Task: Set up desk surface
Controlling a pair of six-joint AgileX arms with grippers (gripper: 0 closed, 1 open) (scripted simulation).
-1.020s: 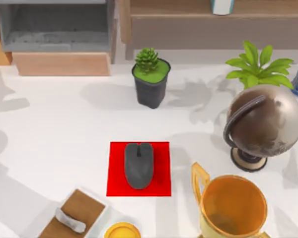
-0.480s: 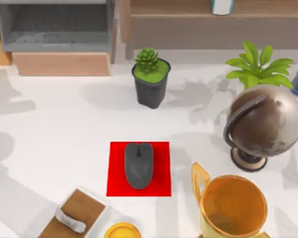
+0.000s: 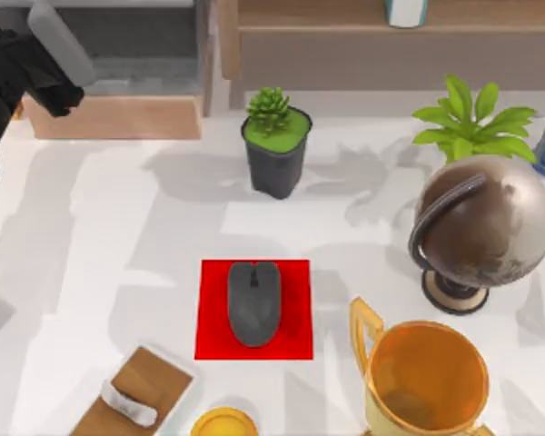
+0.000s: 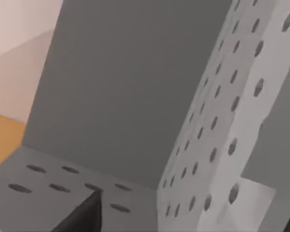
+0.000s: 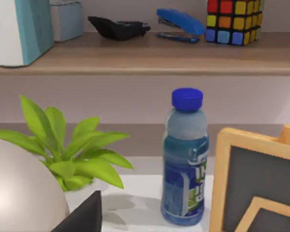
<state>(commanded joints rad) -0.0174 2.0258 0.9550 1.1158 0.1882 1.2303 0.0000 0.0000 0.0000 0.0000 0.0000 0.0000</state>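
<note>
Desk: the broad white tabletop spanning the whole top view — everything else stands on it.
Mat and mouse: a red mat lies near the front centre, a dark mouse resting squarely on it.
Other items: potted succulent behind the mat; globe, leafy plant and gold trophy to the right; a wooden board at the front left.
Left arm: dark links high over the rear left corner, above a grey box; its wrist view looks at perforated grey walls. Gripper opening: cannot tell.
Right arm: parked; its wrist view faces a blue-capped bottle on the desk, below a shelf. Gripper opening: cannot tell.
Handling: the desk is judged rigid, heavy and fixed — not a thing to grasp. Its smooth finish probably lets light items slide, so they are best lifted and set down on bare patches, not pushed.
</note>
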